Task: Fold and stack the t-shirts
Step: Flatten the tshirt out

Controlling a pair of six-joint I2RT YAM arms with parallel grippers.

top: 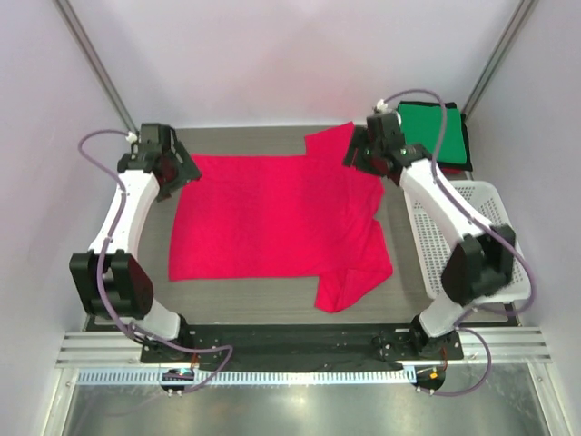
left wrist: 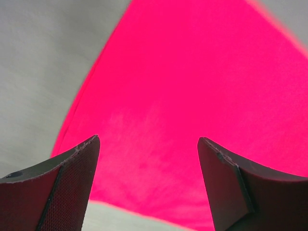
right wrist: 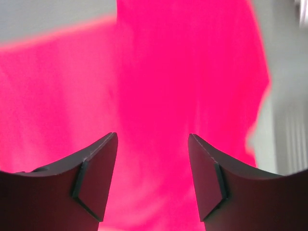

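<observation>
A bright red-pink t-shirt (top: 272,218) lies spread flat on the table, its right side and sleeves rumpled. My left gripper (top: 184,173) hovers over the shirt's far left corner. In the left wrist view that gripper (left wrist: 148,142) is open, with the cloth's corner (left wrist: 192,86) below and nothing between the jaws. My right gripper (top: 357,152) hangs over the far right sleeve. It (right wrist: 152,137) is open too, above the red-pink cloth (right wrist: 159,72). A folded green t-shirt (top: 430,127) lies on a black one (top: 465,145) at the back right.
A white mesh basket (top: 472,204) stands along the right side, under the right arm. A strip of red cloth (top: 451,170) shows beneath the folded pile. Bare grey table (top: 236,295) runs in front of the shirt.
</observation>
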